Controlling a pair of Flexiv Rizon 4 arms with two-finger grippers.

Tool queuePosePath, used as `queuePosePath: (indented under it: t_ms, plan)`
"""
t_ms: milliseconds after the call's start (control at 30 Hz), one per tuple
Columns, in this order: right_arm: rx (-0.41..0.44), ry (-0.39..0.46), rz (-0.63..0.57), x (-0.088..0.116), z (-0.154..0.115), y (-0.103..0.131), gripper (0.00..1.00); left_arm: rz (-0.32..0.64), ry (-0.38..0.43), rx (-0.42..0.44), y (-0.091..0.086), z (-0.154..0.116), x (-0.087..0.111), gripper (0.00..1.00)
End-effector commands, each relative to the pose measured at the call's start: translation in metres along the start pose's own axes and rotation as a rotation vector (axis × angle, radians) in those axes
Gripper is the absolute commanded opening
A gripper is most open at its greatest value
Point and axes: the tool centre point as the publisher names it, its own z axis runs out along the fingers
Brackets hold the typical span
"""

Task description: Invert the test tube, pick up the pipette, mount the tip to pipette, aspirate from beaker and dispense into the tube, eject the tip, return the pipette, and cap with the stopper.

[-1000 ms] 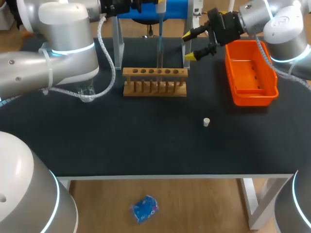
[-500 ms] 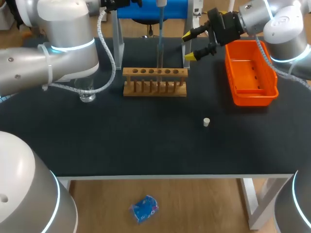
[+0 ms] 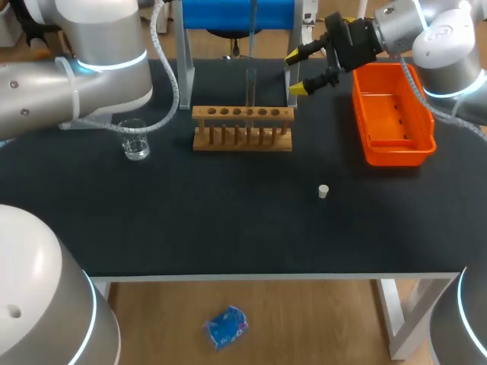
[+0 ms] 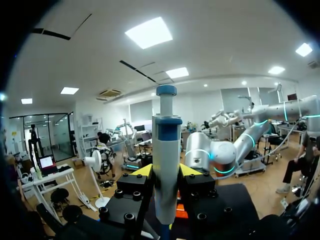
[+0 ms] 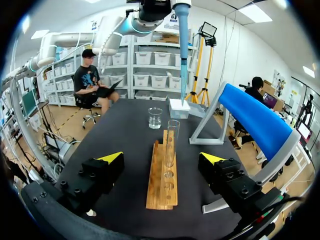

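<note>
Gripping the pipette (image 4: 166, 145) by its body, the left gripper (image 4: 166, 171) has its yellow-tipped fingers (image 4: 142, 171) pressed against it from both sides, with the blue plunger cap standing above them. The right wrist view shows that pipette hanging from high over the table, its long blue shaft (image 5: 183, 45) pointing down above the test tube (image 5: 173, 142). The tube (image 3: 249, 87) stands upright in a hole of the wooden rack (image 3: 242, 128), near the rack's middle, mouth open (no stopper in it). The white stopper (image 3: 323, 191) lies alone on the black table (image 3: 228, 220), well in front of the rack and to its right. The beaker (image 3: 135, 139) sits left of the rack, under the left arm (image 3: 84, 68). The right gripper (image 3: 297, 72) hovers by the rack's right end, just left of the orange bin (image 3: 392, 114); its jaws are wide apart with nothing between them, and its own view looks along the rack (image 5: 162, 175) toward the beaker (image 5: 155, 118). The blue pipette stand (image 3: 228, 14) stands behind the rack
</note>
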Motion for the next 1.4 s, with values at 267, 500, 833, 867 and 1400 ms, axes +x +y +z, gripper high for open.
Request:
queuePosePath:
  t_ms: [267,500,833,867,1400]
  plan:
    - [-0.040,0.002,-0.012,0.001,-0.011,0.003,1.00,0.008,0.029,-0.018,-0.009,0.008,0.012,0.00]
    - [-0.120,-0.011,-0.052,0.005,-0.048,0.014,1.00,0.004,0.089,-0.013,-0.016,0.018,0.028,0.00]
    - [-0.199,-0.070,-0.064,0.032,-0.087,0.039,1.00,0.015,0.199,-0.015,-0.034,0.026,0.072,0.00]
    - [-0.190,-0.078,-0.063,0.037,-0.089,0.042,1.00,0.010,0.214,-0.006,-0.036,0.026,0.077,0.00]
    - [-0.235,-0.123,-0.025,0.132,-0.093,0.061,1.00,0.011,0.272,-0.008,-0.032,0.003,0.148,0.00]
